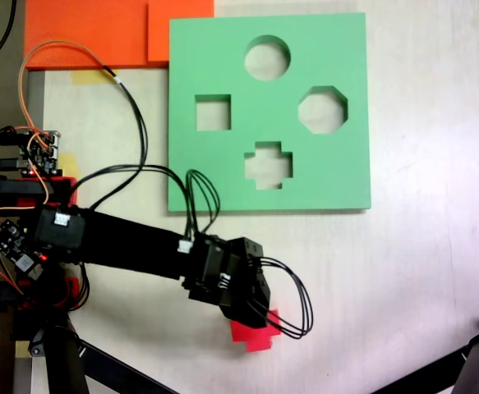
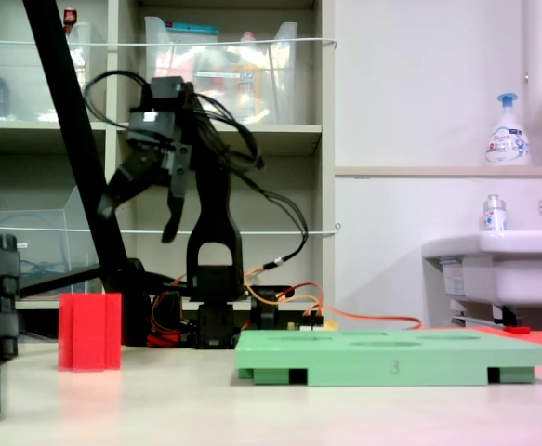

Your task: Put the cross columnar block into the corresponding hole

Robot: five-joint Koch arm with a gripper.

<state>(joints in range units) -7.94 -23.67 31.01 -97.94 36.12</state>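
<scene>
one black koch arm reaches in from the first exterior view's left, its gripper raised in the air in the second exterior view with the two fingers spread apart and nothing between them. from above, the arm's wrist housing and looping black cables cover the fingers, so their state cannot be read in the first exterior view.

there is one small bright red foam block with a plus-shaped section, standing upright on the pale tabletop at the second exterior view's left, below the gripper and apart from it. in the first exterior view a good part of the block shows past the wrist, so the stepped outline of its cross shape can be made out there.

further right lies one large flat green square foam board, clear of the block. it has four cutouts: one round, one square, one octagonal, and one plus-shaped hole nearest the arm, empty. in the second exterior view the board is seen edge-on and its cutouts cannot be told apart.

one orange sheet is cut off at the first exterior view's top edge, partly tucked beside the board.
</scene>
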